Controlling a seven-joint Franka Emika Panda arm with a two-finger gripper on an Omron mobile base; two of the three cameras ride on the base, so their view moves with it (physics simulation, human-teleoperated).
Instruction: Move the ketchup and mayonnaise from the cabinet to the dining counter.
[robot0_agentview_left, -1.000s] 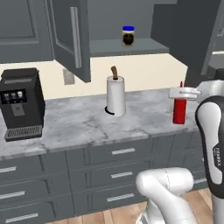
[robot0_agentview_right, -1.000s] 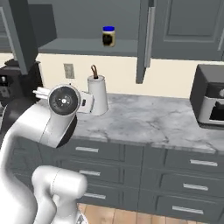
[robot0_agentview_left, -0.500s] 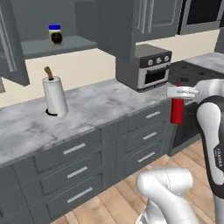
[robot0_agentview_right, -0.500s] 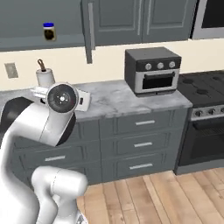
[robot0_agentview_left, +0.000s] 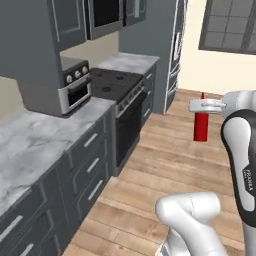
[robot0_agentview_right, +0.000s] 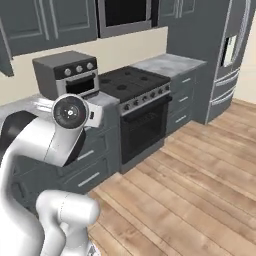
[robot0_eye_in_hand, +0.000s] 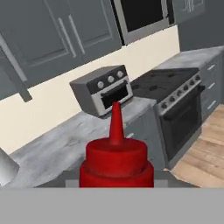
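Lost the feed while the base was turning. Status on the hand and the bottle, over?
Hand shut on the ketchup, bottle upright, carried over wood floor. Toaster oven and stove alongside on the worktop run. Nothing in the way.

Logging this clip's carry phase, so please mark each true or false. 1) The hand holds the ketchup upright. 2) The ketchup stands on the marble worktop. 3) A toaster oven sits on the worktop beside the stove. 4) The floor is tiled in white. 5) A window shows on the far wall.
1) True: the hand grips the ketchup upright, nozzle up.
2) False: it hangs in the air over the wooden floor.
3) True: the toaster oven sits on the worktop next to the stove.
4) False: the floor is wooden planks.
5) True: a window shows there.
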